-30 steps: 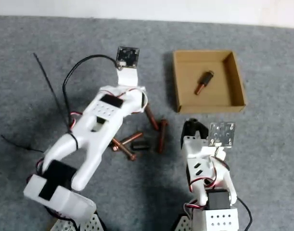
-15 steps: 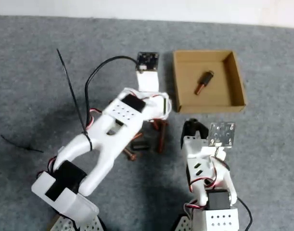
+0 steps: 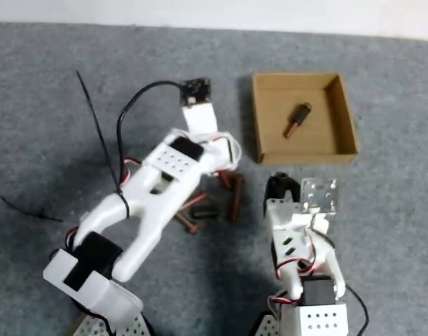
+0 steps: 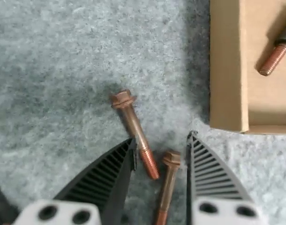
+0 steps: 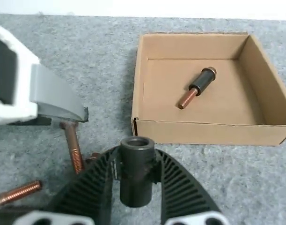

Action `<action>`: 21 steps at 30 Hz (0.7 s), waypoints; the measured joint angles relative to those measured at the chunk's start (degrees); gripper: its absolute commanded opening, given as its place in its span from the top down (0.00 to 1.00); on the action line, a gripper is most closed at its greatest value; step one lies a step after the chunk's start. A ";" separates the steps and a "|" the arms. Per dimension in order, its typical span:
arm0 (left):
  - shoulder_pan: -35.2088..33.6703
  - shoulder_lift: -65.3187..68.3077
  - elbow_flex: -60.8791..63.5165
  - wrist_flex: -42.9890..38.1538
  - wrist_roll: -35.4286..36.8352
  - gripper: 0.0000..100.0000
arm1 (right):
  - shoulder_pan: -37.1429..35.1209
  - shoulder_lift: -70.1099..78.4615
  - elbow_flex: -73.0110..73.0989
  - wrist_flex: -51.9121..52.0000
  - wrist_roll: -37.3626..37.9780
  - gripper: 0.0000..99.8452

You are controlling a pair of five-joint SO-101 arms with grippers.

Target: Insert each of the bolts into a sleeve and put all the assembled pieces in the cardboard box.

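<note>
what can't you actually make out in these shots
- High view: the left arm covers part of the bolt pile, so the loose-bolt count is unsure.
- Left wrist view: the picture's edge cuts off the assembled piece in the box, and the shaft of one bolt.
- Right wrist view: the right pincer hides part of one bolt on the carpet.

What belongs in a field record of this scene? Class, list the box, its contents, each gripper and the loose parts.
box: cardboard box, open-topped, on grey carpet
contents: one assembled piece, lying flat
right gripper: shut on black sleeve, outside the box
left gripper: open, above two copper bolts
loose: second sleeve lying among bolts on the carpet
</note>
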State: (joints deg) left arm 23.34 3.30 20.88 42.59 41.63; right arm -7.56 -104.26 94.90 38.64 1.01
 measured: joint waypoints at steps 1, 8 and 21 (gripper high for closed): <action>0.00 0.00 0.00 0.53 0.00 0.83 | 0.00 0.00 0.00 0.00 0.00 1.00; 0.26 8.53 -4.04 4.75 0.00 0.83 | 0.00 0.00 0.00 0.00 0.09 1.00; -1.49 24.35 -20.66 14.77 2.99 0.83 | 0.00 0.00 0.00 0.00 0.09 1.00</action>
State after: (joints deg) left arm 21.85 27.65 0.22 57.36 44.62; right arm -7.56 -104.26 94.90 38.64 1.10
